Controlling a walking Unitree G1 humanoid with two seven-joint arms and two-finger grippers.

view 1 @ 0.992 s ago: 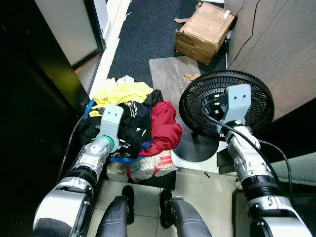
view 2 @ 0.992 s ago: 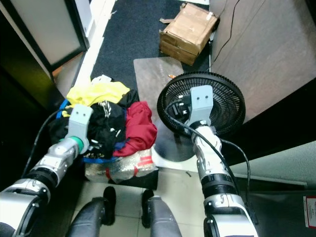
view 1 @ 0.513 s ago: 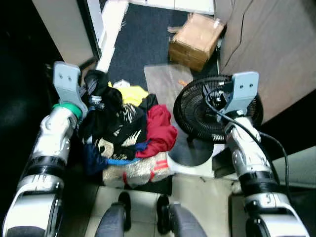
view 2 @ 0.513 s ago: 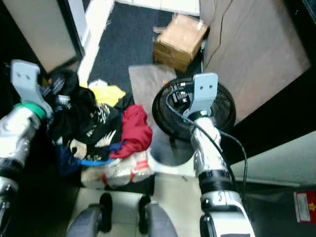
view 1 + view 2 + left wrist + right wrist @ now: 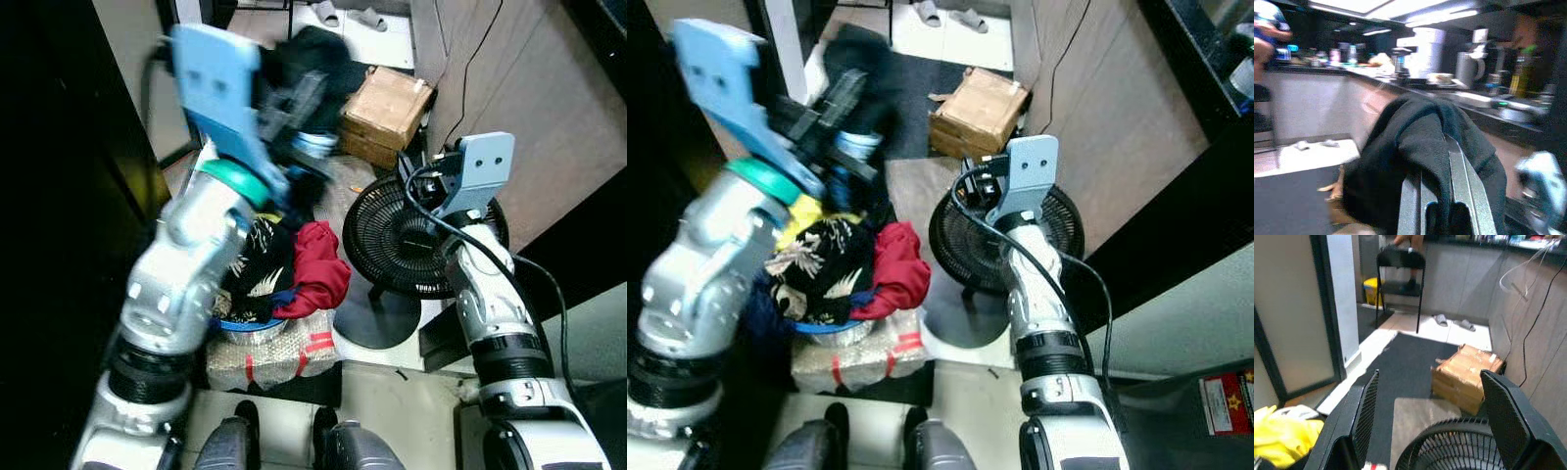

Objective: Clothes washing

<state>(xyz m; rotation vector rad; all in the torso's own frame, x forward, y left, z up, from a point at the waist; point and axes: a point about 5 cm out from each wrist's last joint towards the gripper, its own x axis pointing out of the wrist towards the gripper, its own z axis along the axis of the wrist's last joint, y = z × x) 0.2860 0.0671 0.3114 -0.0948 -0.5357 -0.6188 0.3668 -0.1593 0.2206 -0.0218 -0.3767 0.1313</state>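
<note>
My left gripper [image 5: 299,93] is raised high above the laundry pile, shut on a black garment [image 5: 315,51] that drapes over its fingers [image 5: 1462,181]. Below it a heap of clothes [image 5: 263,266] sits in a blue-rimmed basket [image 5: 235,324], with a black patterned piece on top, a red garment [image 5: 318,270] at its right and a yellow one [image 5: 1277,438] behind. My right gripper [image 5: 1432,431] stands open with nothing between its fingers, held over the black fan [image 5: 416,240] to the right of the pile.
The fan's round base [image 5: 377,315] stands on the tiles beside the basket. A cardboard box [image 5: 387,106] lies on the dark carpet against the wooden wall [image 5: 549,108]. A dark door frame [image 5: 59,196] closes off the left. A chair [image 5: 1400,262] stands farther back.
My left arm has swung up from the pile, lifting the black garment well clear of it. The head camera has tilted up, and the right arm has risen too.
</note>
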